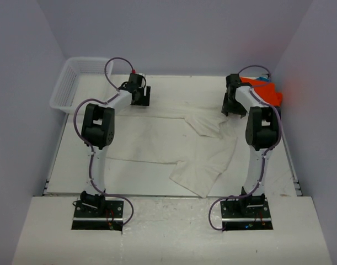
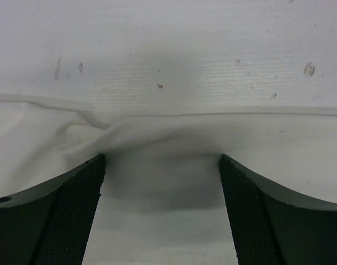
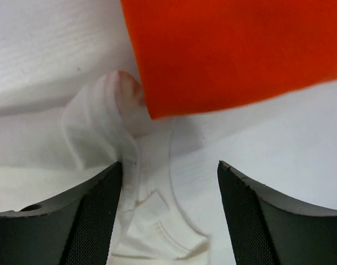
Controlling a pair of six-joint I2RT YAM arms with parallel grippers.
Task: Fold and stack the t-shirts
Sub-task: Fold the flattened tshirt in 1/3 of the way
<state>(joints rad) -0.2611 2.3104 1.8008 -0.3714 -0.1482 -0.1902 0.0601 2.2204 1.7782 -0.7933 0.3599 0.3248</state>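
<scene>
I logged both arms stretched far over the table (image 1: 182, 88), left gripper (image 1: 139, 97) tipped down, fingers spread astride the cream t-shirt's (image 1: 157, 141) bunched far edge, right gripper (image 1: 233, 105) likewise spread over a ribbed fold of it, just beside the orange t-shirt (image 1: 265, 91) at the far right corner.

Plain pale lavender-grey walls (image 1: 174, 33) on three sides, evenly lit. White table (image 1: 74, 165), scuffed and speckled up close. White mesh basket (image 1: 66, 88) in far-left corner, against wall. White ledge (image 1: 168, 237) along near edge.
</scene>
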